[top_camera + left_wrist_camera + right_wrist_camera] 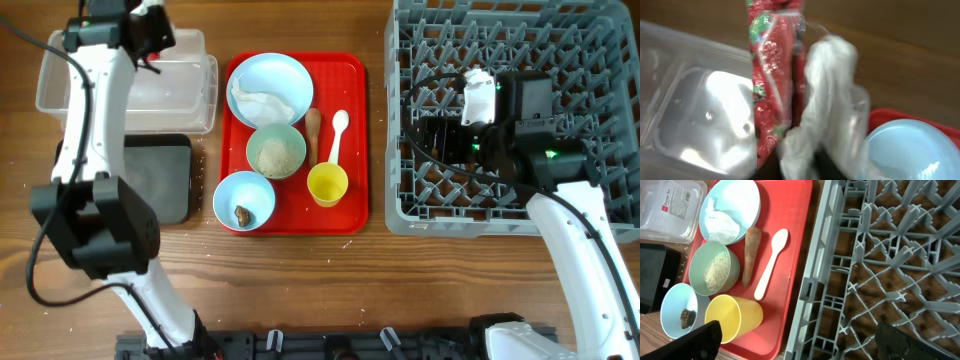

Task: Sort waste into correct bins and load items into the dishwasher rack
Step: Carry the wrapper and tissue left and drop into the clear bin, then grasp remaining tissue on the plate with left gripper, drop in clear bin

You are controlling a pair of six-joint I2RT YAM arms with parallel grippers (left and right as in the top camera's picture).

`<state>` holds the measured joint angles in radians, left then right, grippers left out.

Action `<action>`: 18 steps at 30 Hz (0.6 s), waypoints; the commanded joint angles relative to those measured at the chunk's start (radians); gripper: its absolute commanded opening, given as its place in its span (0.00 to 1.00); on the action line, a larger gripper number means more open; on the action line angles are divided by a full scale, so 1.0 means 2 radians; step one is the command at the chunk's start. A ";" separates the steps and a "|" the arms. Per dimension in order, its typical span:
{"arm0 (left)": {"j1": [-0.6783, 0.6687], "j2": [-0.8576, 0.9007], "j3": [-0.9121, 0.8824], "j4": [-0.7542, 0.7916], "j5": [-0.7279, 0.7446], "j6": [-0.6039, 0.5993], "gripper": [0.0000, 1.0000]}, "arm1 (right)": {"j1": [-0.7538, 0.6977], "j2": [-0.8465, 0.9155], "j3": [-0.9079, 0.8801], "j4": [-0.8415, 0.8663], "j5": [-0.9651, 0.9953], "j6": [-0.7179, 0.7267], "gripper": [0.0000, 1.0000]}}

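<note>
My left gripper (152,30) is starting to open around the crumpled red-and-white wrapper (775,75) and holds it above the clear tub (185,85), which also shows in the left wrist view (695,125). The view is blurred. On the red tray (350,120) are the light blue plate (270,80) with a white crumpled piece (722,222), a bowl of rice (276,152), a bowl with a dark chunk (244,200), the yellow cup (327,184), the white spoon (338,133) and the brown food piece (313,130). My right gripper (800,345) is open and empty over the grey rack's (600,60) left part.
The black tray (160,178) lies in front of the clear tub, left of the red tray. The rack's left wall (815,280) stands close beside the red tray's right edge. Bare wood table (400,290) runs along the front.
</note>
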<state>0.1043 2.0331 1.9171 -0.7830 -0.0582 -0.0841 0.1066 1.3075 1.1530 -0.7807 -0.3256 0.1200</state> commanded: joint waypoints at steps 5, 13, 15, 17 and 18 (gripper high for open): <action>0.003 0.033 0.001 -0.008 0.001 -0.007 1.00 | 0.000 0.005 0.010 -0.003 -0.006 0.007 1.00; -0.051 -0.023 0.003 -0.083 0.138 -0.017 0.99 | 0.000 0.005 0.010 -0.006 -0.006 0.007 1.00; -0.078 -0.014 -0.004 -0.105 0.142 -0.071 0.99 | 0.000 0.005 0.010 -0.011 -0.006 0.006 1.00; -0.109 -0.003 -0.021 -0.104 0.113 -0.141 0.98 | 0.000 0.005 0.010 -0.011 -0.006 0.006 1.00; -0.123 0.006 -0.027 -0.100 0.093 -0.169 0.98 | 0.000 0.005 0.010 -0.011 -0.007 0.006 1.00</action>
<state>-0.0662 2.0125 1.9110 -0.9913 0.1631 -0.2016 0.1066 1.3075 1.1530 -0.8036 -0.3256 0.1200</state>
